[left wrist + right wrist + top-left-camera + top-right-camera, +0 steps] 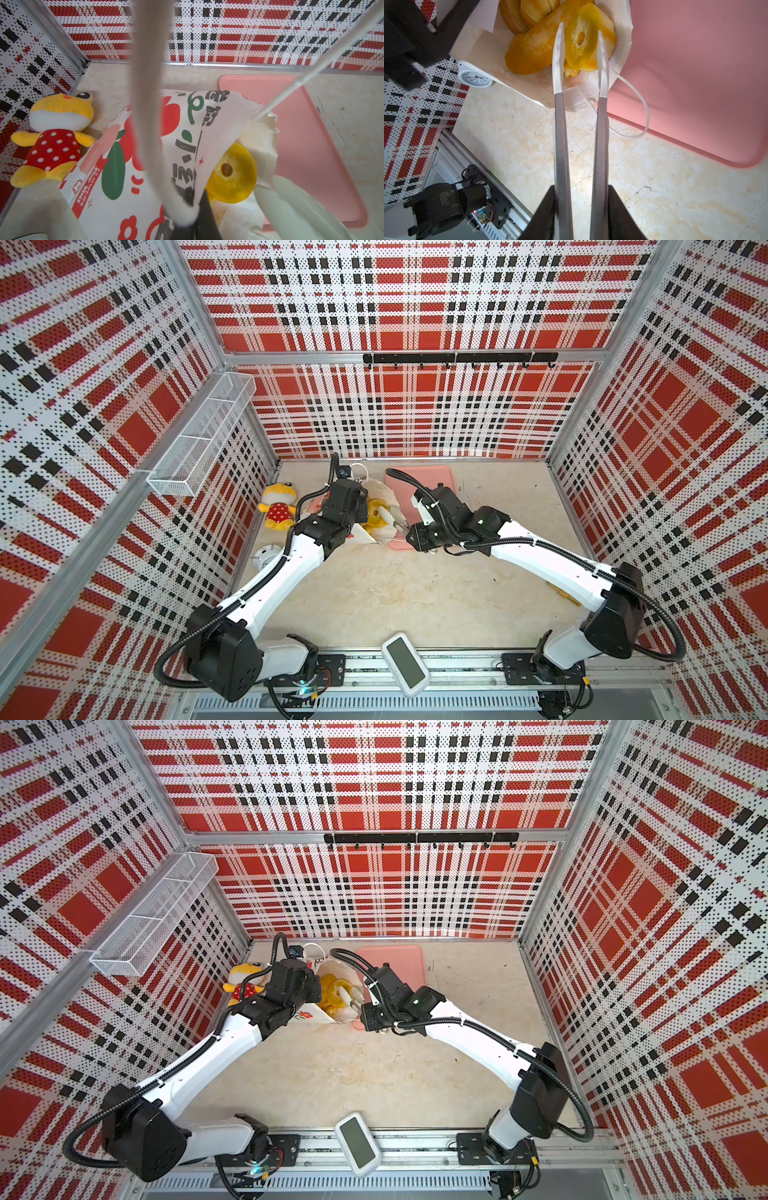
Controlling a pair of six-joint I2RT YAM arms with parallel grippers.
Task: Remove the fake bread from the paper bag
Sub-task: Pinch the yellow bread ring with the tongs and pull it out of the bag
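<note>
Fake bread (pixel 533 47) lies crowded in the mouth of the paper bag (pixel 104 216), which rests on its side on the table (pixel 633 176), its opening turned toward the right arm and just beside the pink tray (pixel 695 72). The left gripper (pixel 187 215) is clamped on the upper edge of that mouth, seemingly lifting it so the paper does not sag over the contents and the other arm has a clear way in. The right gripper (pixel 580 30) reaches into the opening with its fingers apart, one on each side of a ring cake (pixel 234 187) that stands on edge at the front of the pile. Whether they touch it yet I cannot tell. That ring looks like the easiest piece to pinch, being foremost and thin across, though its glossy skin may slip. A plush toy (pixel 54 149) lies beside the bag's far face, clear of the work.
</note>
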